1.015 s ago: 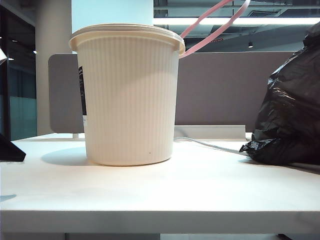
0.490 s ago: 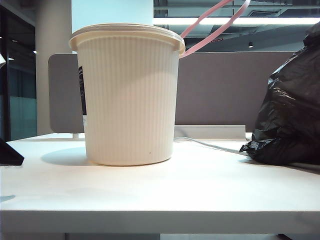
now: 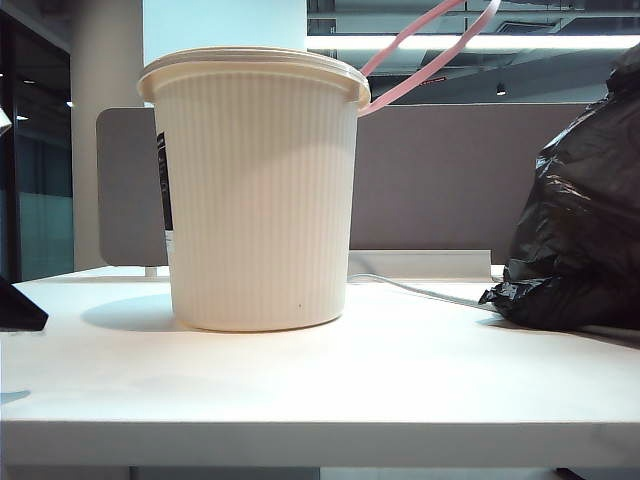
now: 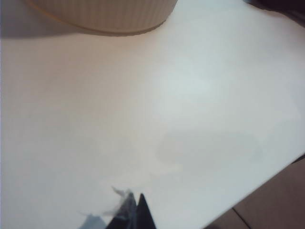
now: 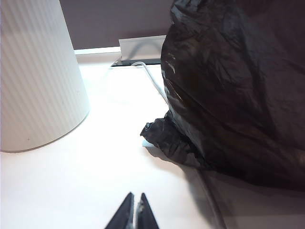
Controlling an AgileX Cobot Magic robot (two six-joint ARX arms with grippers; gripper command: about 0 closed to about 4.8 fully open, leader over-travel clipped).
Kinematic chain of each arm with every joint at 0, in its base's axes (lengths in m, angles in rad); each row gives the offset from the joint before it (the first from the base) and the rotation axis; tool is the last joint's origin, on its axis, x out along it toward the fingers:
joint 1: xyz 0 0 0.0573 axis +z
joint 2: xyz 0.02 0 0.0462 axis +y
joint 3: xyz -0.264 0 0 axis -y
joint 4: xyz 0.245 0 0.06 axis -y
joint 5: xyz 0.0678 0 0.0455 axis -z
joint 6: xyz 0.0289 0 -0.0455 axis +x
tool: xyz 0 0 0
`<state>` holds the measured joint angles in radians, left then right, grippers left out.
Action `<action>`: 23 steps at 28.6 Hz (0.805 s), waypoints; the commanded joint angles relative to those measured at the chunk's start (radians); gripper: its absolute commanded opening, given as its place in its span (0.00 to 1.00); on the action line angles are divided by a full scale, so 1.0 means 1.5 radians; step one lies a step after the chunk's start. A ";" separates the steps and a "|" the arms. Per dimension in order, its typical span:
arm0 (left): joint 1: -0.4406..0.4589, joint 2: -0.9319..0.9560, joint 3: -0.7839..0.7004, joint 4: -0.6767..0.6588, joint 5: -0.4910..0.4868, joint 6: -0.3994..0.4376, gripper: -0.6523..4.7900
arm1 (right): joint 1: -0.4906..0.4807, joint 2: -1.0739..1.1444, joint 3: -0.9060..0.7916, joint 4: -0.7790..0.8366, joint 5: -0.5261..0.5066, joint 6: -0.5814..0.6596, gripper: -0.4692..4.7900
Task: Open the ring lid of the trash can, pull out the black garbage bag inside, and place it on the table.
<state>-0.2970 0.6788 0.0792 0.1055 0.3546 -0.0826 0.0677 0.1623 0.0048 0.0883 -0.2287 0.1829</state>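
The cream ribbed trash can (image 3: 255, 190) stands upright on the white table (image 3: 320, 390). Its pink ring lid (image 3: 420, 50) is swung up and leans off to the can's right. The black garbage bag (image 3: 585, 220) lies crumpled on the table to the right of the can. My left gripper (image 4: 135, 202) is shut and empty, low over bare table, with the can's base (image 4: 105, 14) ahead of it. In the exterior view it shows as a dark wedge (image 3: 15, 305) at the left edge. My right gripper (image 5: 135, 198) is shut and empty, short of the bag (image 5: 233, 86) and the can (image 5: 33, 76).
A grey-brown partition panel (image 3: 450, 170) closes the back of the table. A white cable (image 5: 152, 78) runs along the table from the back to the bag. The table's edge (image 4: 267, 181) lies close beside the left gripper.
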 commanded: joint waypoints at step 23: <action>0.159 -0.293 0.000 -0.001 0.001 0.000 0.11 | -0.006 -0.066 -0.001 0.007 0.000 0.001 0.12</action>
<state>-0.0666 0.2451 0.0765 0.0921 0.3550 -0.0826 0.0624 0.0731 0.0048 0.0849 -0.2283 0.1829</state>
